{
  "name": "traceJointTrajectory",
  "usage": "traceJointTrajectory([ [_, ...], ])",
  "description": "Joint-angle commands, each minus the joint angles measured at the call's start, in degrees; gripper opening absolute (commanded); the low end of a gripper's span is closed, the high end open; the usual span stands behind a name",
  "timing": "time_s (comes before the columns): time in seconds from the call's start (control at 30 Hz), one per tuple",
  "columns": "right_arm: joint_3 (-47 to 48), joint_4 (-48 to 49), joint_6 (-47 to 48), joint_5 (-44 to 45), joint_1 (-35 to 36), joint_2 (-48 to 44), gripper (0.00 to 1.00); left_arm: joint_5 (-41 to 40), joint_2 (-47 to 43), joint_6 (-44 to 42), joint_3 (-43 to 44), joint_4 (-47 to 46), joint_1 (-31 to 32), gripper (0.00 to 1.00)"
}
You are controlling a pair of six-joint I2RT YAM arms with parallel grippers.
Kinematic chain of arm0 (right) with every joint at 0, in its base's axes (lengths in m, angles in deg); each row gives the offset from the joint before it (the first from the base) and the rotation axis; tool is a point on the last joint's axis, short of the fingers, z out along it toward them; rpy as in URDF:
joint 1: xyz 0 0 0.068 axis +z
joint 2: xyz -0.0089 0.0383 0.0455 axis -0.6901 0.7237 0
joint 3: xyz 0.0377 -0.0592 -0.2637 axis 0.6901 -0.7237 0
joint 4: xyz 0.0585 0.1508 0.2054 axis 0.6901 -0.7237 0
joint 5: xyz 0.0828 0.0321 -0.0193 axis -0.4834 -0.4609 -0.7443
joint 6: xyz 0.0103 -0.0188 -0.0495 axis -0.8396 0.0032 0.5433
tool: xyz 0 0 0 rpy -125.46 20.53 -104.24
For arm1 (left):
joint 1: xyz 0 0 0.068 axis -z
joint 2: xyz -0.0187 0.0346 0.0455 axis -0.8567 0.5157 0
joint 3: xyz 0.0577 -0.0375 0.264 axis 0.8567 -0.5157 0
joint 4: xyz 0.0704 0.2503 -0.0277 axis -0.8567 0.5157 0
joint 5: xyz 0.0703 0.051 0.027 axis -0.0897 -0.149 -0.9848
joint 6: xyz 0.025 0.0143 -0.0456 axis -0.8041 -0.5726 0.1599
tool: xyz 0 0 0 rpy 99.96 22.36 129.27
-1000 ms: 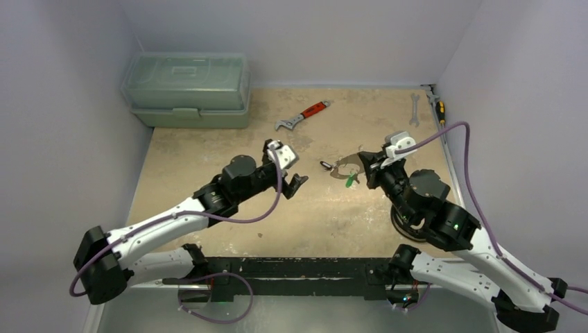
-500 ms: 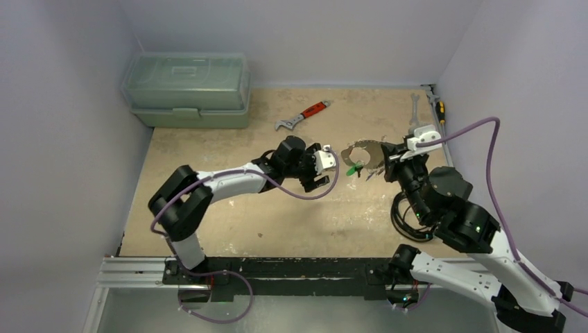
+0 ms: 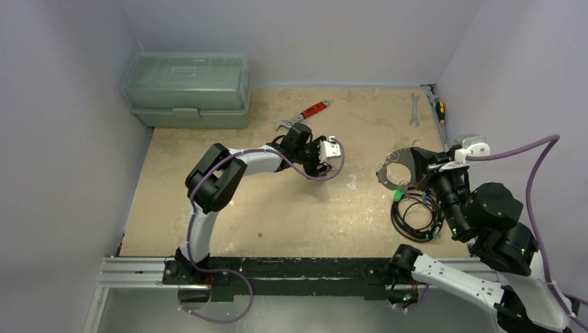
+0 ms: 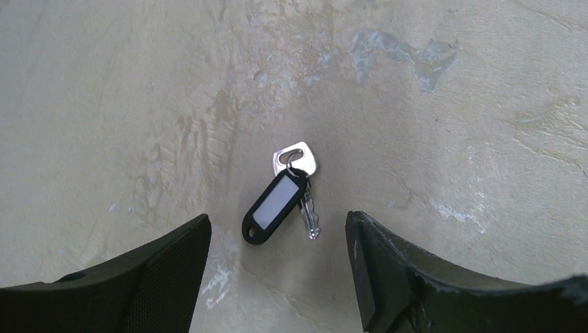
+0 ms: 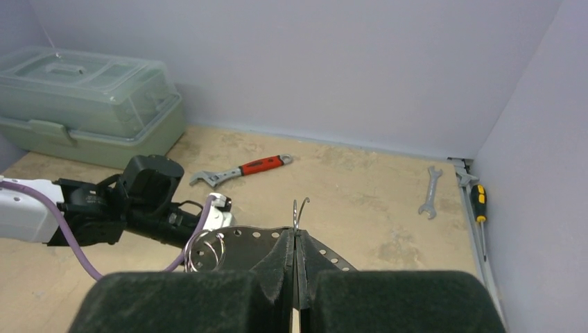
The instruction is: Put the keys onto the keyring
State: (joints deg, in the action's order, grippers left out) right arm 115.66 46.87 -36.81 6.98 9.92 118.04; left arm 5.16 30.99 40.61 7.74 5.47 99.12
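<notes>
One each: green plastic toolbox (image 3: 186,89), red-handled adjustable wrench (image 3: 302,116), silver spanner (image 3: 414,109), yellow-handled screwdriver (image 3: 439,109), black-tagged silver key (image 4: 281,200), large flat metal keyring (image 3: 396,168).

1. Above the black base rail (image 3: 277,267), the left arm (image 3: 253,161) and right arm (image 3: 457,288) have white shells between rounded black joints.
2. A purple cable (image 3: 513,148) loops along each arm, up from the rail.
3. Farthest from the rail, the left gripper (image 4: 277,216) has black, grainy fingers (image 4: 166,267).

Keyring (image 5: 295,216) btm hidden by right gripper (image 5: 297,244) in wrist cam.
</notes>
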Motion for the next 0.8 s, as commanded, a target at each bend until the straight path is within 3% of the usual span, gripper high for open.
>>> traceJointTrajectory([
  [0.0,2.1,-2.0,-2.1,0.1,-0.1,-1.0,0.00,4.5,1.3,-5.3,3.3,-2.0,0.6,0.70],
  [0.1,2.1,-2.6,-2.9,-0.5,-0.1,-1.4,0.00,3.7,2.2,-5.8,4.4,-2.8,0.9,0.69],
  [0.27,2.4,-3.2,-3.5,-1.5,-0.1,-1.9,0.00,2.1,5.8,-10.7,10.1,7.6,1.2,0.61],
  [0.57,1.2,-3.0,-3.7,-3.1,0.0,-2.2,0.00,1.8,8.3,-15.6,14.7,20.9,1.2,0.02],
  [0.77,1.2,-2.5,-3.9,-3.6,0.0,-2.1,0.00,4.9,-0.1,-6.2,9.2,15.4,1.1,0.00],
])
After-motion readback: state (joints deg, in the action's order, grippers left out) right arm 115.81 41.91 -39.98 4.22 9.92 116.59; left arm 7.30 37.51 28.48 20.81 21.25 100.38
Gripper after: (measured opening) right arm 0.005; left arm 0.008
